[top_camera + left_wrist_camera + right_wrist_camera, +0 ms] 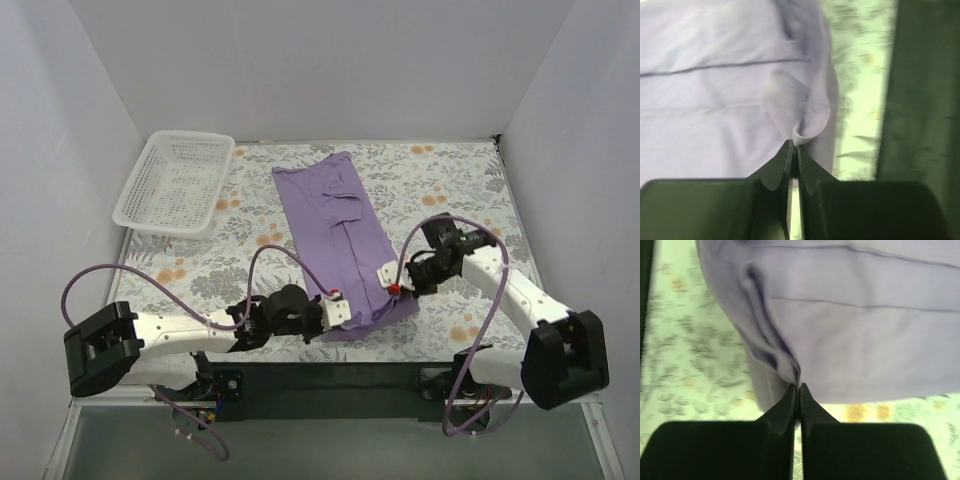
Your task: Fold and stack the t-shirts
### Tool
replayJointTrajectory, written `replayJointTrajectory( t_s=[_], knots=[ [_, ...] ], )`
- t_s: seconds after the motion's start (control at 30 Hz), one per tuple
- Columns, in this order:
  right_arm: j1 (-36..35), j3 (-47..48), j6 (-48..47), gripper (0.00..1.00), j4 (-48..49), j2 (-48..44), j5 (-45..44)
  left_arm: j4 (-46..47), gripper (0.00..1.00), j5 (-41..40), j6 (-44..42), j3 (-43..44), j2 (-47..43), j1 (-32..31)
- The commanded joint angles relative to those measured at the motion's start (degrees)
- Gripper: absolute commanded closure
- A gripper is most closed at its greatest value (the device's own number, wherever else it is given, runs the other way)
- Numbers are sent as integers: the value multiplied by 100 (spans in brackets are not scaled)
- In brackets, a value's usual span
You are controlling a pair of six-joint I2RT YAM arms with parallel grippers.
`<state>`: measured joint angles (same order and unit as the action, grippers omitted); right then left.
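Observation:
A purple t-shirt (335, 225) lies on the floral table, folded into a long strip running from the back middle toward the front. My left gripper (336, 303) is shut on the shirt's near left corner; in the left wrist view (794, 145) a pinch of purple cloth (805, 122) sits between the jaws. My right gripper (394, 285) is shut on the near right corner; in the right wrist view (797, 386) bunched purple cloth (775, 357) is clamped at the tips. The near hem looks slightly lifted between the two grippers.
A white mesh basket (175, 182) stands at the back left of the table. The floral tablecloth (450, 185) extends to white walls on the left, back and right. The table's dark front edge (330, 375) lies just below the grippers.

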<state>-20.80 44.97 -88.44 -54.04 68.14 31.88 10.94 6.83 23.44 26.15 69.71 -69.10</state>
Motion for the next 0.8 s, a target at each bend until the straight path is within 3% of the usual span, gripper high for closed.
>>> replayJointTrajectory(
  t_s=[0.0, 0.2, 0.3, 0.47, 0.77],
  knots=[
    [-21, 1176, 1003, 99, 841, 916, 47, 84, 100, 600, -418, 214, 24, 851],
    [-21, 2945, 2627, 99, 1764, 2867, -392, 137, 100, 1109, -841, 890, 805, 2450],
    [-12, 3658, 2955, 99, 1914, 3572, -533, 137, 100, 1276, -911, 1426, 1386, 3067],
    [-12, 4404, 3395, 99, 2091, 4242, -656, 22, 100, 1400, -1061, 2113, 2106, 3560],
    [-21, 4810, 3817, 99, 2337, 4743, -1034, -83, 100, 1145, -1131, 2754, 2828, 3816]
  ],
)
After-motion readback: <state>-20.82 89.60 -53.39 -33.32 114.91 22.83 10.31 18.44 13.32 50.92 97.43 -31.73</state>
